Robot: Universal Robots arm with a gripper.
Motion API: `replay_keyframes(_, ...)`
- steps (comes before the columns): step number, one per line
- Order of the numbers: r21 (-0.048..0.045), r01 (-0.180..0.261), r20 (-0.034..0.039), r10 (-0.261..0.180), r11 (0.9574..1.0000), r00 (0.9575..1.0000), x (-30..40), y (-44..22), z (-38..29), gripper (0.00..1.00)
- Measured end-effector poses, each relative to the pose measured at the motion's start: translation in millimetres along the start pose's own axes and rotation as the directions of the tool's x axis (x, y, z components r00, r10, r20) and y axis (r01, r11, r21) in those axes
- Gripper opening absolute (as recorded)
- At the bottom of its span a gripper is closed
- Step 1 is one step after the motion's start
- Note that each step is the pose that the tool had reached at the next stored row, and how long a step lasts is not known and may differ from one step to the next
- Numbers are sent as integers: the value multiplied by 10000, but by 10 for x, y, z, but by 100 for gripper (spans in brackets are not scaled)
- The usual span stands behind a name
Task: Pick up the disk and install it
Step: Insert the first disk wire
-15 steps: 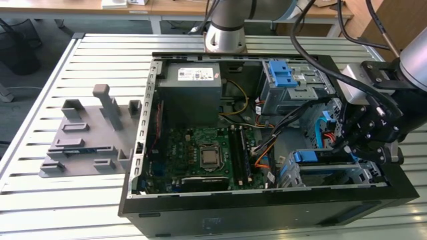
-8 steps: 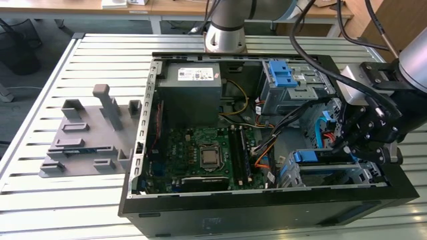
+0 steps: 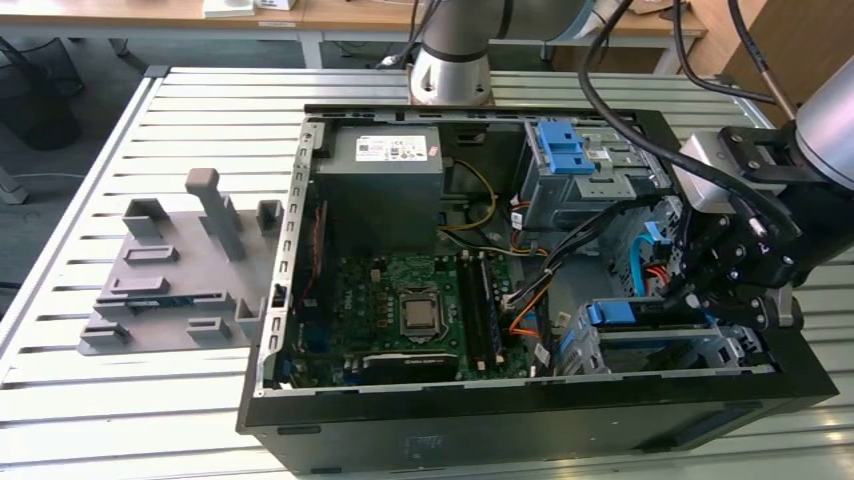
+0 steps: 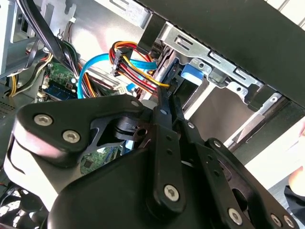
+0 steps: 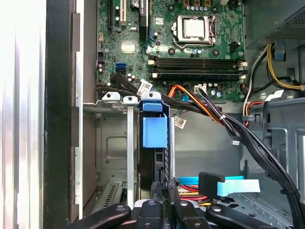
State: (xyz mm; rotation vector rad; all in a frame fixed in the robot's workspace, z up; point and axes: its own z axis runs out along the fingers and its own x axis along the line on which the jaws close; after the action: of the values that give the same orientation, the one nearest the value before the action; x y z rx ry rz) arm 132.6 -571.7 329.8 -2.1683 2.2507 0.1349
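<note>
Standing on edge in the drive cage [image 5: 112, 143] at the centre of the first wrist view, the disk [image 5: 153, 143] shows us its blue frame — directly ahead of the gripper [image 5: 164, 191], whose fingers sit closed on its near edge. In the exterior view's lower right we see the gripper [image 3: 721, 300] inside the computer case [image 3: 534, 420].

You get even bright light; tabletop [image 5: 24, 119] blown white in first wrist view; gripper [image 4: 162, 157] blurred close-up.

Cables [image 5: 209, 107] crowding beside the disk [image 5: 153, 138]; drive cage [image 5: 114, 143] hemming its other side
</note>
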Motion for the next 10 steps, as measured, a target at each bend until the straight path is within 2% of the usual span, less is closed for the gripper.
replay_keyframes(3, 0, 0, 5, 0, 10000, 10000, 0, 0, -4, 18)
replay_keyframes(4, 0, 0, 4, 0, 10000, 10000, -1, 1, -17, 24)
replay_keyframes(10, 0, 0, 3, 0, 10000, 10000, -8, 6, -117, 24)
